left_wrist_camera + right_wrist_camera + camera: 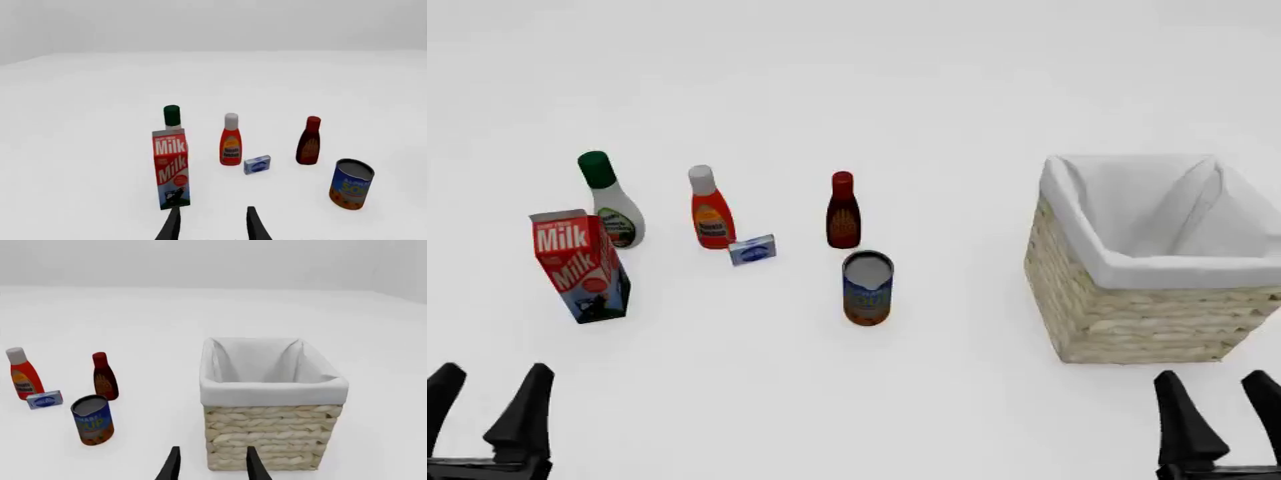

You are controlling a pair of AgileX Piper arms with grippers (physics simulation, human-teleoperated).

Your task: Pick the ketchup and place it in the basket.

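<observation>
The ketchup is a red-orange bottle with a grey-white cap, standing upright on the white table left of centre; it also shows in the left wrist view and the right wrist view. The wicker basket with a white lining stands at the right, empty. My left gripper is open at the near left edge, well short of the ketchup, its fingers empty. My right gripper is open at the near right, just in front of the basket.
A milk carton stands nearest my left gripper, with a green-capped white bottle behind it. A small blue box lies right beside the ketchup. A dark-red bottle and a blue-orange can stand toward the middle.
</observation>
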